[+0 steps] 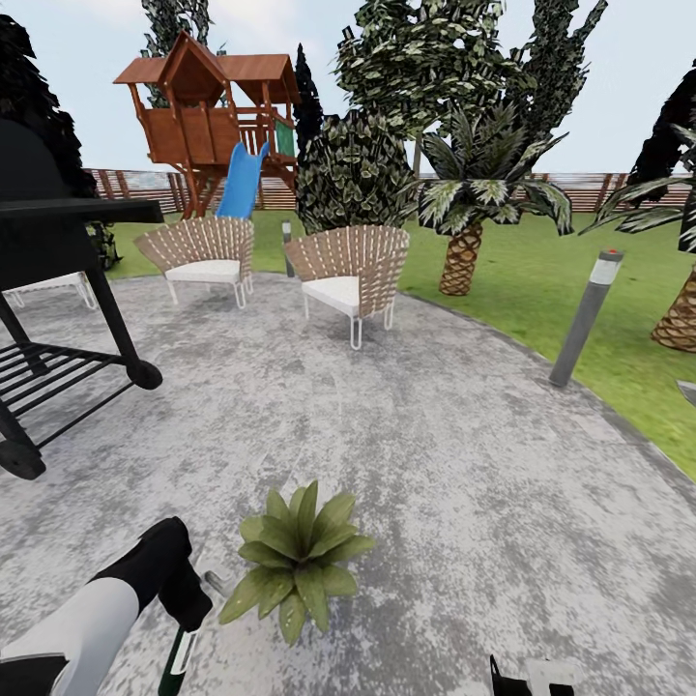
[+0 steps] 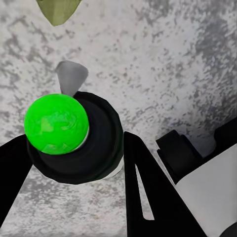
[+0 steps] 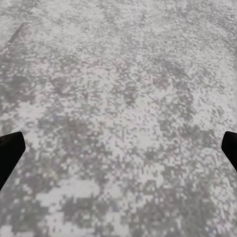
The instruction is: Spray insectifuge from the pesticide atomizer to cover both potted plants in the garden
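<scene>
While the left gripper (image 2: 74, 148) is pinching the pesticide atomizer (image 2: 74, 143) just beside one potted plant (image 1: 298, 559) on the grey patio (image 1: 435, 435), the right gripper (image 3: 118, 148) is hanging spread, so spraying is seemingly beginning.

Left arm (image 1: 82, 623): smooth white shell on forearm, then matte black wrist section w/ rounded end, black band further back near frame edge. Left gripper (image 2: 74, 163): two flat black tapered fingers (image 2: 143, 192), one w/ narrow slot cut through it; behind them a blocky black mount and white panel. Right gripper (image 3: 118, 148): two black rounded fingertips (image 3: 10, 150) at frame edges. In head view, right arm's black-and-white part (image 1: 532, 677) at bottom edge, details too small to tell
</scene>
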`<state>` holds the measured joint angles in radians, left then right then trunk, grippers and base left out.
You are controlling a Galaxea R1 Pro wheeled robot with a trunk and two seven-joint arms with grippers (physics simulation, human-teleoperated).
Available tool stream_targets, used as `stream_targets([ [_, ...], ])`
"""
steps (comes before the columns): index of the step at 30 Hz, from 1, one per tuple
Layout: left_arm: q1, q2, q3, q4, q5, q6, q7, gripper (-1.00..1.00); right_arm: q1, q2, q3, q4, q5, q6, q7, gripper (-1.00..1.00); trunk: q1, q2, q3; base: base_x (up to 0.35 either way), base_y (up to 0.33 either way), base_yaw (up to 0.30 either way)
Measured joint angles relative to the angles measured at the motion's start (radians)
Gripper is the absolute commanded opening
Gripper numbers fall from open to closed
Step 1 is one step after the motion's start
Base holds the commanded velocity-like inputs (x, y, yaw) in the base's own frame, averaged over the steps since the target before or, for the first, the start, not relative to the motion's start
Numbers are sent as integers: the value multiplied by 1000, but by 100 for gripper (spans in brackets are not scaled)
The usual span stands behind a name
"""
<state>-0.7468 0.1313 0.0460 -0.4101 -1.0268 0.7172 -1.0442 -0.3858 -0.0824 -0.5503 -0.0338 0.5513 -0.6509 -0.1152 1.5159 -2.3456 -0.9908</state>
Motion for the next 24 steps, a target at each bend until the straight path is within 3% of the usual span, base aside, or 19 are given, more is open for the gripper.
stream_targets([
  [3,18,-6,-2,30,-3,0,1,-100,0,0,0,0,0,0,0,100,0,0,0,0,0,0],
  [9,64,12,-1,25,-3,-3,4,-100,0,0,0,0,0,0,0,100,0,0,0,0,0,0],
  [16,47,40,1,-42,-3,2,-4,-100,0,0,0,0,0,0,0,100,0,0,0,0,0,0],
  [24,29,37,11,-57,-1,2,-9,-100,0,0,0,0,0,0,0,100,0,0,0,0,0,0],
])
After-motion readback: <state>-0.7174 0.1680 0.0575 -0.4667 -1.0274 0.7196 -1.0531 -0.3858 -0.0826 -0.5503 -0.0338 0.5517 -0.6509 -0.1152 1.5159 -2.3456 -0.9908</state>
